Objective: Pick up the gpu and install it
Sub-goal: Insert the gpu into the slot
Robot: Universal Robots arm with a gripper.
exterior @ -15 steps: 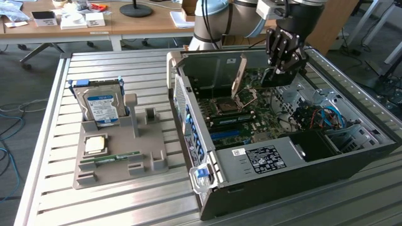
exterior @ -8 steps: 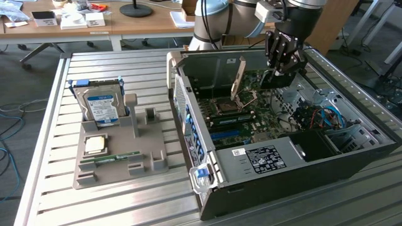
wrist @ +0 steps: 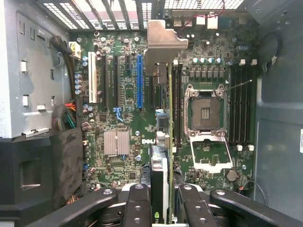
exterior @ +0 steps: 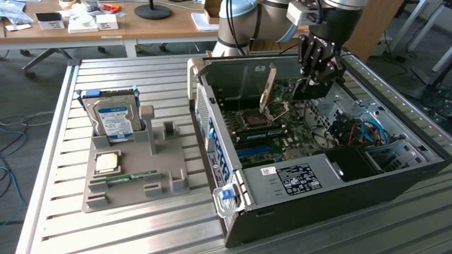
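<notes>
Holding the thin green-and-black gpu card edge-on over the green motherboard.
Jaws grip one end; long axis parallel to the long blue slot, just beside it, silver bracket end away.

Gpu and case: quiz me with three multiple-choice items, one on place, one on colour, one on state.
1. Where is the gpu?
A) flat on the table
B) in the gripper, above the motherboard
C) in a person's hand

2. What colour is the hard drive label?
A) blue
B) red
C) yellow

3. How is the CPU socket?
A) empty, cover open
B) under a cooler
C) chip in, cover latched

Answers:
1 B, the wrist view shows the card clamped edge-on over the board.
2 A, the exterior view shows a blue label.
3 A, the bare contacts show and the cover is swung open.
</notes>
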